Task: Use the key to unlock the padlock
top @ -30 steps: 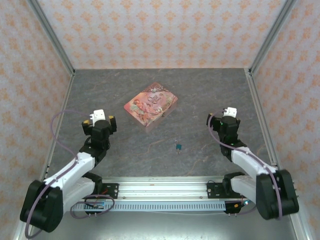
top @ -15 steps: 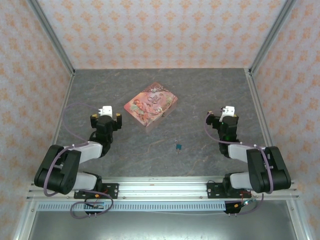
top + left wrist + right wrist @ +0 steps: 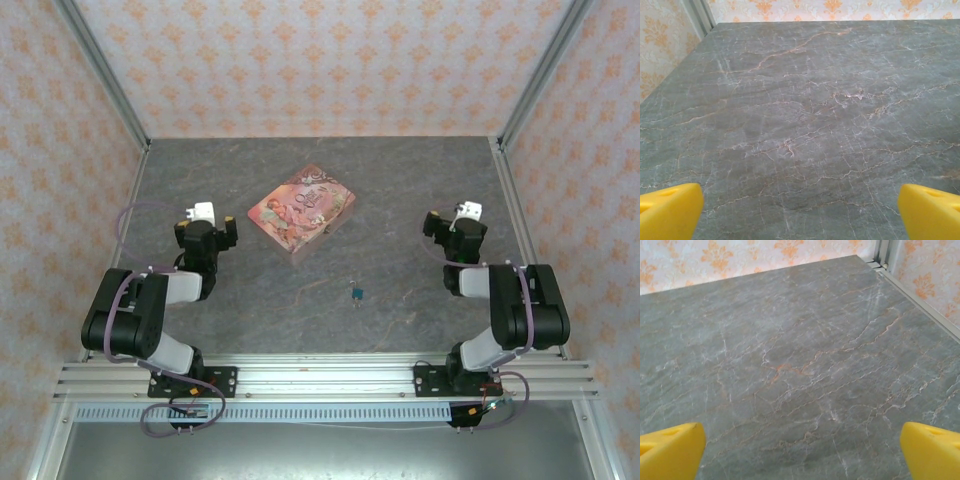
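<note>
My left jaws stood wide apart, their yellow fingertips point(image 3: 669, 210) at the two edges of the wrist view with bare grey desk point(image 3: 805, 125) between them. My right jaws stood equally wide apart over bare desk. The padlock point(image 3: 356, 294) lay on the desk between my two arms, well apart from both jaws and nearer my bases than the pink tin point(image 3: 303, 210). The key was too small to make out.

Grey marble tabletop point(image 3: 400, 190); orange-patterned wallpaper walls point(image 3: 320, 60); alu corner posts point(image 3: 100, 70).
</note>
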